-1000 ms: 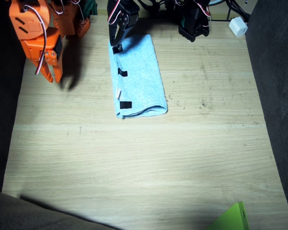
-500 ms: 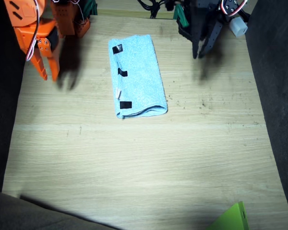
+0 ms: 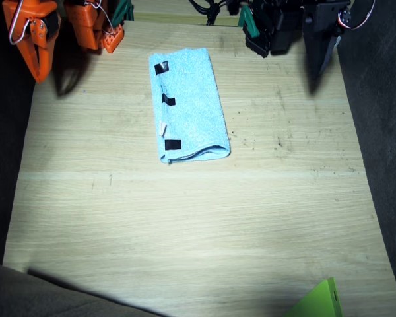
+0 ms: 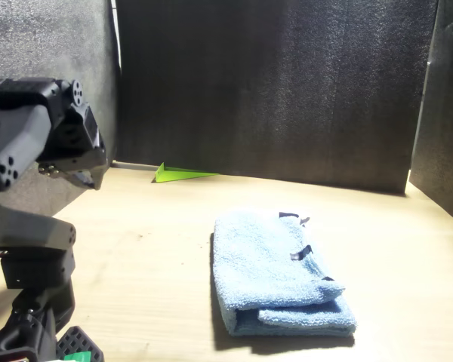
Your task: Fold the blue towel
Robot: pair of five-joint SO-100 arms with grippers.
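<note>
Towel folded on the table, both arms pulled up clear of it.

I've got one blue towel (image 3: pixel 187 105) lying as a narrow folded strip on the table (image 3: pixel 185 224), long axis running from the arms' end toward me, three black tabs (image 3: pixel 167 100) along one edge. Right gripper (image 3: pixel 34 56), orange, hangs off to one side, well apart; left gripper (image 3: pixel 319 49), black, sits off the other. Neither is clearly nearer. I cannot tell either gripper's opening from here.
</note>
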